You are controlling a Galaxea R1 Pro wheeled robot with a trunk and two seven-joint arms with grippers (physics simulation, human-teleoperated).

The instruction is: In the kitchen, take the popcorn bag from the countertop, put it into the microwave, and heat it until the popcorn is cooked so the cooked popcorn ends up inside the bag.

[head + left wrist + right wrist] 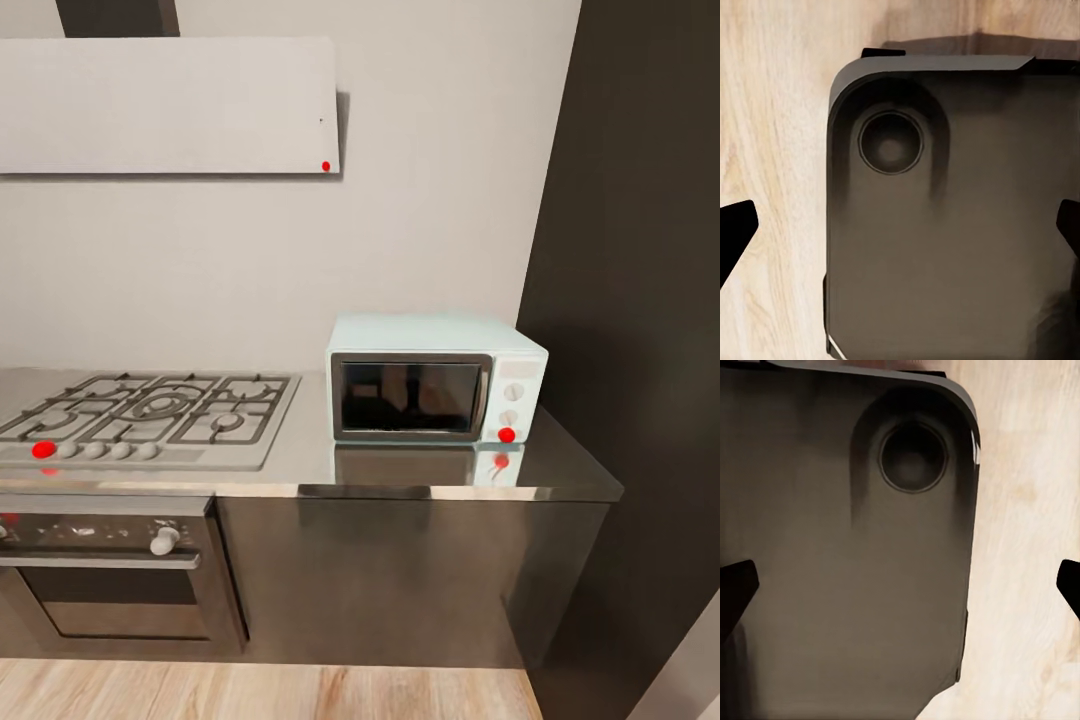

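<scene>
A grey-walled kitchen fills the head view: a reflective grey countertop [300,455] runs across the scene over glossy dark cabinet fronts, with pale plank floor [250,692] at the near edge and a tall dark panel closing off the right side. The microwave [436,380], pale mint with a dark glass door and white knobs, sits at the right end of the slab against the wall, door closed and facing the robot. To its left lies a gas hob [150,415] with grey grates, a black oven [110,580] below it and a pale hood panel [165,105] on the wall above. The popcorn bag cannot be found on the stretch of counter in sight, so I judge it lies further along and the robot has yet to reach it; which arm is nearer it cannot be told. The left gripper [900,232] hangs low, its two dark fingertips wide apart at the frame's edges, holding nothing, with the robot's own dark base [960,240] and wood floor beneath. The right gripper [900,585] is likewise spread wide and empty over the base. The coming move probably calls for turning or driving to bring the bag into view.
</scene>
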